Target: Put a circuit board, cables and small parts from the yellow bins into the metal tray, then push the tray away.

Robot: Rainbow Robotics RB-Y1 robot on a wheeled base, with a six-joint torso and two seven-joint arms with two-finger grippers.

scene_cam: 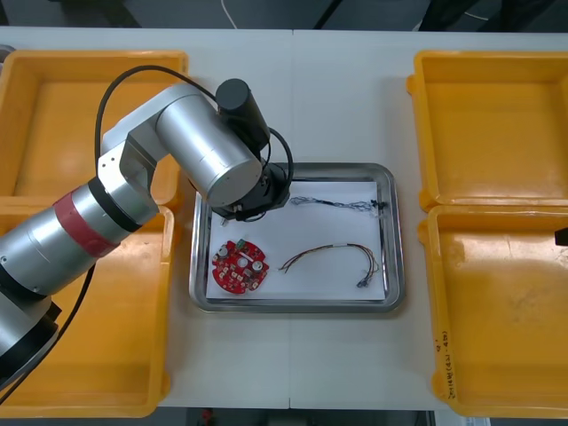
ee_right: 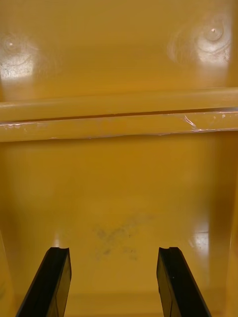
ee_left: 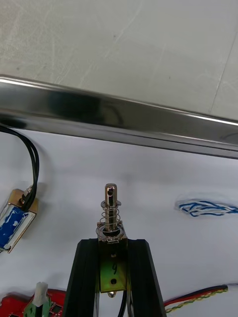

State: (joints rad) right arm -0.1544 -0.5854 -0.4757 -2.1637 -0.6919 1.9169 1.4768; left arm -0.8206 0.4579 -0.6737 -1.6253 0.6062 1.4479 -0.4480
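Observation:
My left gripper point(ee_left: 112, 242) is shut on a small metal part point(ee_left: 111, 218), a brass block with a spring and a pin, held just above the white inside of the metal tray point(ee_left: 119, 116) near its far rim. In the front view the left arm's wrist point(scene_cam: 240, 191) covers the tray's point(scene_cam: 293, 306) far left corner. In the tray lie a round red circuit board point(scene_cam: 239, 264), a blue and white cable point(scene_cam: 337, 204) and a red and yellow cable point(scene_cam: 333, 256). A second small metal part point(ee_left: 15, 225) with a black cable point(ee_left: 32, 163) lies beside the fingers. My right gripper point(ee_right: 113, 255) is open over a yellow bin point(ee_right: 119, 188).
Two yellow bins stand at the left point(scene_cam: 53, 115) point(scene_cam: 115, 355) and two at the right point(scene_cam: 497, 124) point(scene_cam: 506, 311); no contents show in them. Bare table lies beyond the tray's far rim point(scene_cam: 337, 98).

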